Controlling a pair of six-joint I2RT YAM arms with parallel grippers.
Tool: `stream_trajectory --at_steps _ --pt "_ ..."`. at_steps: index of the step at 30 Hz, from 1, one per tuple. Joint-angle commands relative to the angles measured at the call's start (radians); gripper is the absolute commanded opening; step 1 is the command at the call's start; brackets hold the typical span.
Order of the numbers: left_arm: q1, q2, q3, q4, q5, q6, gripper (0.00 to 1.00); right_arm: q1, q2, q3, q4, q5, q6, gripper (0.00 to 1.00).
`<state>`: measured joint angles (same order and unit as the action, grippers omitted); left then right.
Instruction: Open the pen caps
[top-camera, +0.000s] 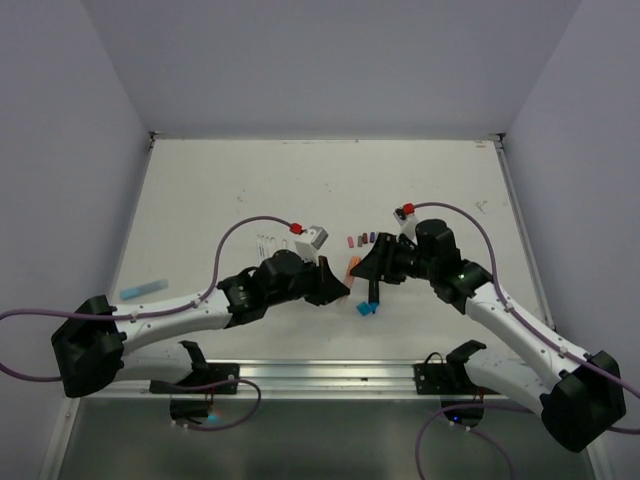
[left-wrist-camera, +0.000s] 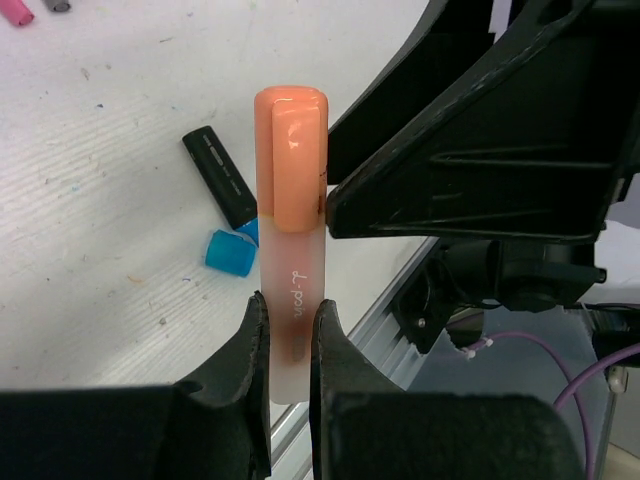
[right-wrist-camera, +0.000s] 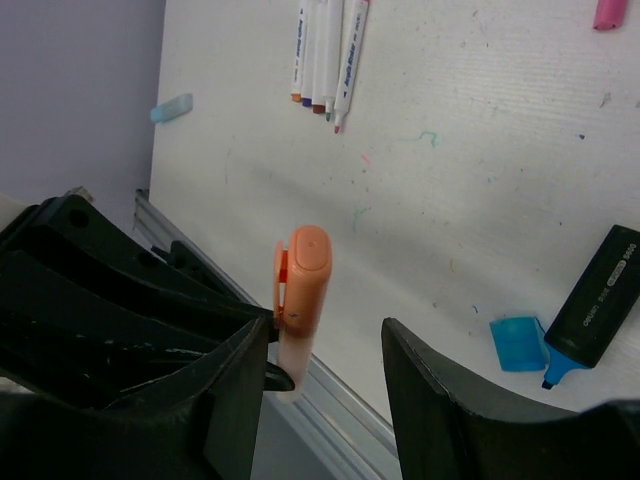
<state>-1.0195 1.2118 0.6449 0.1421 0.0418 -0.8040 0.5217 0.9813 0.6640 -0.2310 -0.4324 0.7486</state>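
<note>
Orange cap (left-wrist-camera: 290, 160) sits on a salmon marker body (left-wrist-camera: 292, 255) that stands upright above the near middle of the table (top-camera: 200, 190). The left gripper (left-wrist-camera: 290, 310) is clamped on that body, and the lower end shows between its fingers. The right gripper (right-wrist-camera: 325, 335) has its jaws apart, one on each side of the cap; whether either finger touches the cap cannot be told. One blue cap (right-wrist-camera: 515, 343) lies just beside one black marker (right-wrist-camera: 595, 300), which is cut off at the edge of the right wrist view. Farther back, four small caps (top-camera: 360, 240) show in the top view, their colours hard to make out. Five white pens (right-wrist-camera: 325, 50) lie together, their upper ends cut off. One pale blue marker (right-wrist-camera: 172, 108) lies well to the left.
</note>
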Motion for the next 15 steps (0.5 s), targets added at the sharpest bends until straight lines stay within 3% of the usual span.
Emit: stream_trajectory --at_steps 1,9,15 --pt "-0.011 0.005 0.047 0.047 -0.037 -0.011 0.00 0.004 -0.004 -0.026 0.019 0.011 0.023 0.52" --pt "-0.017 0.034 0.070 0.054 -0.077 -0.027 0.00 0.031 0.016 -0.061 0.105 0.009 0.070 0.48" --pt "-0.019 0.051 0.087 0.083 -0.091 -0.046 0.00 0.066 0.013 -0.084 0.127 0.066 0.101 0.33"
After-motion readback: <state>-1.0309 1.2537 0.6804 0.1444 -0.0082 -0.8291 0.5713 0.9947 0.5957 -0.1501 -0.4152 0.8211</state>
